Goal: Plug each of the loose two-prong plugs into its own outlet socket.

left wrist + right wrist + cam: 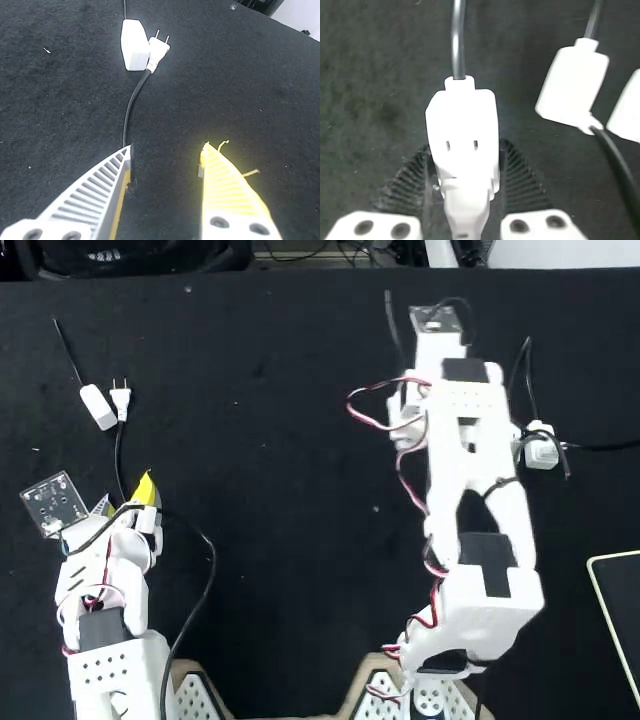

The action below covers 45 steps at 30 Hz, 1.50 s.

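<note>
L gripper [166,146]: jaws wide, nothing held, over black mat [260,75]. Loose plug [159,47] lies ahead, prongs free, touching side of white socket [134,44]. Its cable [131,107] runs back to the white finger.
R gripper [465,150]: clamped on slotted socket [462,127]. Narrower white piece [465,212] btwn finger bases; plug or not, can't tell. Another white body [571,87] nearby.

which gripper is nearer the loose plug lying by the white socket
Left. The left gripper is open just short of the plug, along its black cord; the right gripper is far across the table, shut on a white connector.
</note>
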{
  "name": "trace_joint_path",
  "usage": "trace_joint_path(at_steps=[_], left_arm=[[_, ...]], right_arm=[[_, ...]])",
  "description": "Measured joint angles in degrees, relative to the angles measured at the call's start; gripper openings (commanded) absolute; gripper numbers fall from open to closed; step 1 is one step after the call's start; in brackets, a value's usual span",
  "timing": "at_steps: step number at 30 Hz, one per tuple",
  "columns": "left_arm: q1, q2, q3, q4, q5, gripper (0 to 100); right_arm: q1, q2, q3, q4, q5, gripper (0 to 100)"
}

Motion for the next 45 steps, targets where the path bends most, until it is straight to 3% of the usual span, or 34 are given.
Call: trace_joint_path(at_steps=[11,20,30,37,45], left_arm=[[0.0,0.0,0.0,0.0,0.0,22],[0.0,0.0,0.0,0.0,0.0,22],[0.0,0.0,0.0,0.0,0.0,22],[0.0,0.0,0.0,0.0,0.0,22],[0.0,0.0,0.0,0.0,0.0,22]], right_arm=[[3.08,5.01,-4.48,-0.26,-0.26,1.1],[3.16,24.26,-26.81,7.91,-7.91,1.1],[3.25,42.29,-47.56,18.55,-8.09,1.5],[2.99,47.56,-59.78,24.7,-8.26,22.9],[-0.35,47.82,-65.58,25.93,-6.07,25.1]])
